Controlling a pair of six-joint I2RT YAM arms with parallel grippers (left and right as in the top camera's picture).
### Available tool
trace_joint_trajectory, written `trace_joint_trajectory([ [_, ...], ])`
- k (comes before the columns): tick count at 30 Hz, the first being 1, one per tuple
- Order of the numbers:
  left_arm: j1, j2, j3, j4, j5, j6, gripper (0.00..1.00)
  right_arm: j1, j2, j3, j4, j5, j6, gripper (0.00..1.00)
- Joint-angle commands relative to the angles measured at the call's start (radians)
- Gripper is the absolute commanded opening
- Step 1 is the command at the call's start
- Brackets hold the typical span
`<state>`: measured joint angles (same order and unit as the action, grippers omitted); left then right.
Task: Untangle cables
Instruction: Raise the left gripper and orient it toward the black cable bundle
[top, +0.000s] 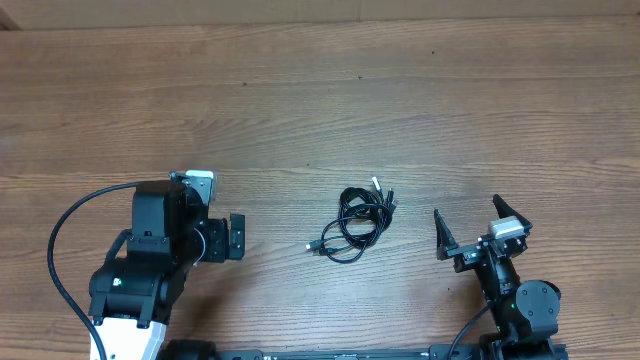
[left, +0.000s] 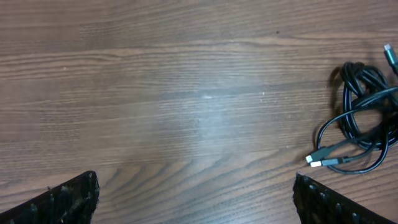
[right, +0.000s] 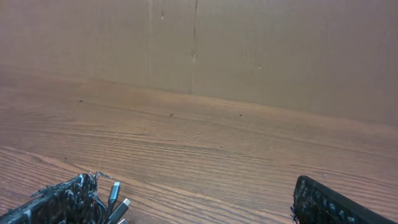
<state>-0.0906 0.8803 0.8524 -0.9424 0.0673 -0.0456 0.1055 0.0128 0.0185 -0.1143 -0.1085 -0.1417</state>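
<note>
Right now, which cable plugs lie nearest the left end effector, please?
The silver plugs poking from the bundle's left side; the others sit upper right.

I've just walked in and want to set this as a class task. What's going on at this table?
A tangle of thin black cables lies on the wooden table, roughly midway between the robot's two claws. Nothing is being handled. The left claw and the right claw are both open, empty and clear of the cables. The wires are looped through one another with plugs sticking out, so the untangling has not begun.
</note>
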Motion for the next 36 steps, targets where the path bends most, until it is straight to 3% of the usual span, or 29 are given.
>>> trace_joint_trajectory([
  [1, 0.005, 0.002, 0.029, 0.019, 0.012, 0.004, 1.0, -0.001, -0.004, 0.007, 0.003, -0.008, -0.006, 1.0],
  [36, 0.005, 0.003, 0.029, 0.058, 0.098, -0.007, 1.0, -0.001, -0.004, 0.007, 0.004, -0.008, -0.006, 1.0],
])
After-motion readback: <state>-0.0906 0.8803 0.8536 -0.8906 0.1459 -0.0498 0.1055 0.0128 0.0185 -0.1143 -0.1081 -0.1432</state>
